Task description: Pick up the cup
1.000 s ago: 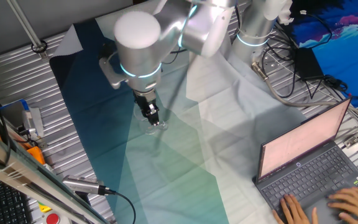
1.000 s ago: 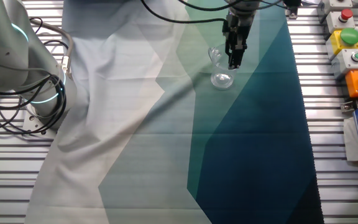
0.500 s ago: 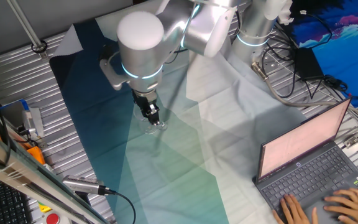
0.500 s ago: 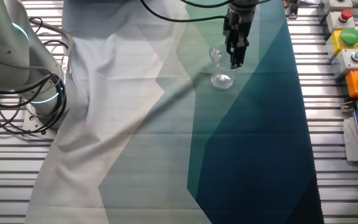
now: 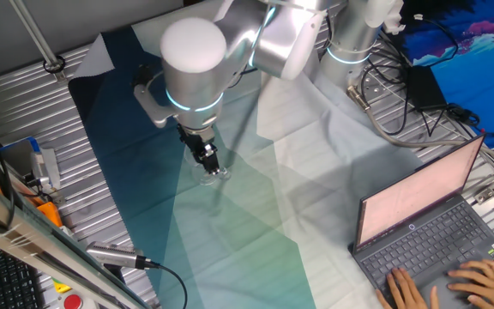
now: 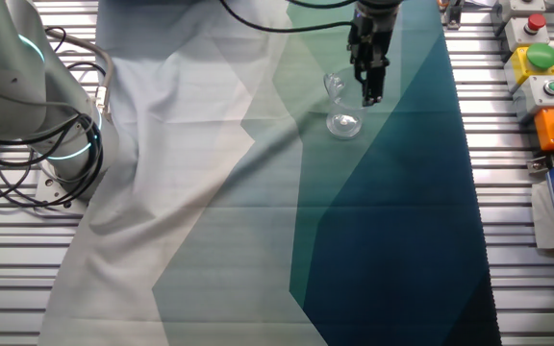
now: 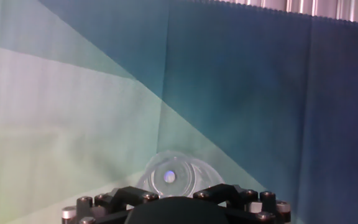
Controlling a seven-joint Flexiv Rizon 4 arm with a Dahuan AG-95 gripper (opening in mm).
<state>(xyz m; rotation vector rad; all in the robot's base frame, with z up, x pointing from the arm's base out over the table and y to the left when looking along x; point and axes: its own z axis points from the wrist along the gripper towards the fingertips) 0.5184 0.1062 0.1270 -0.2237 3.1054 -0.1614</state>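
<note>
The cup (image 6: pixel 342 122) is a small clear stemmed glass standing on the teal part of the cloth. In one fixed view it (image 5: pixel 216 175) shows just below the fingers. My gripper (image 6: pixel 371 96) points down, just over the cup and at its right edge in the other fixed view, and it shows in one fixed view too (image 5: pixel 210 163). In the hand view the cup (image 7: pixel 174 176) appears from above at the bottom centre, its round base clear. It lies between the two spread black finger links of the gripper (image 7: pixel 176 194). The jaws look apart and hold nothing.
A white, green and teal cloth (image 6: pixel 210 192) covers the ridged metal table. A laptop (image 5: pixel 427 232) with a person's hands on it is at the right. Button boxes (image 6: pixel 537 58) stand at the cloth's edge. The arm's base and cables (image 6: pixel 37 125) are at the left.
The gripper has shifted a little sideways over the cup, to the right in the other fixed view. The cup has not moved.
</note>
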